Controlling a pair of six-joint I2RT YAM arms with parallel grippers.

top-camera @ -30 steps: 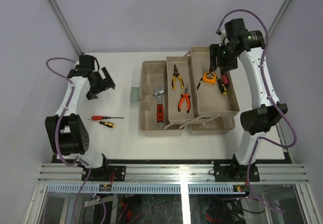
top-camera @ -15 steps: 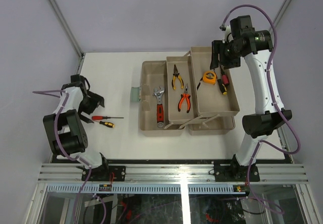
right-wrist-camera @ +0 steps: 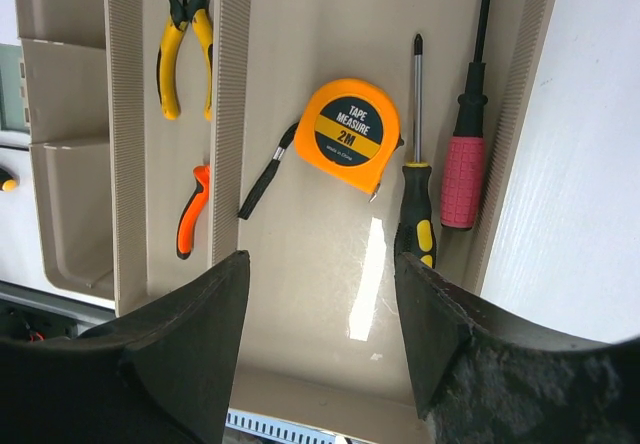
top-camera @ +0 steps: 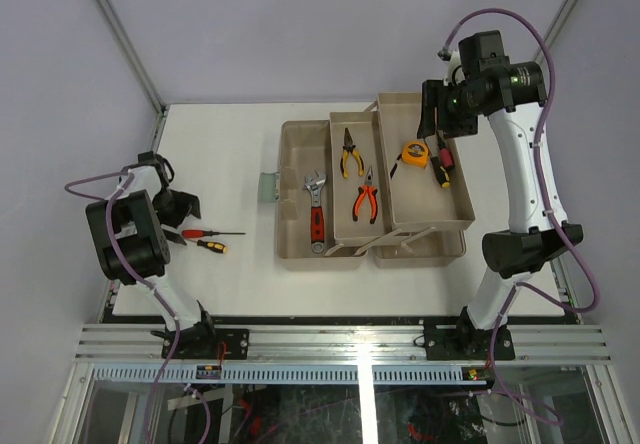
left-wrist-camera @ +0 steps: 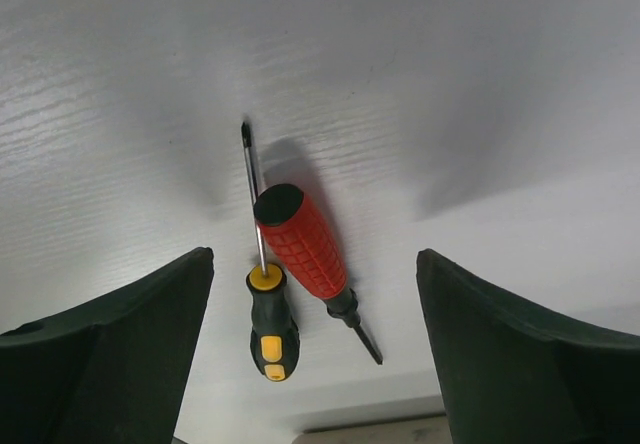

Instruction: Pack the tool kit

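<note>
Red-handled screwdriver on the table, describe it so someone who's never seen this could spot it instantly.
Find the open beige toolbox, then look at the table to its left, where two screwdrivers lie together. Pick the red-handled screwdriver, with its ribbed grip, not the black-and-yellow screwdriver beside it.

light: bright overhead | shadows: soft on table (left-wrist-camera: 470, 164) | glare: tray (right-wrist-camera: 365, 264) | focus: sharp

The table (left-wrist-camera: 450, 54) is matt white with a faint wood grain. The red screwdriver (left-wrist-camera: 305, 244) lying on it has a cross-hatched grip. At its seven o'clock, the black-and-yellow screwdriver (left-wrist-camera: 268, 329) is smooth plastic with a bright metal shaft. The toolbox (right-wrist-camera: 310, 294) is smooth beige plastic, glossy enough to catch glare, with ribbed tray rims. The tape measure (right-wrist-camera: 350, 134) is shiny orange plastic.
</note>
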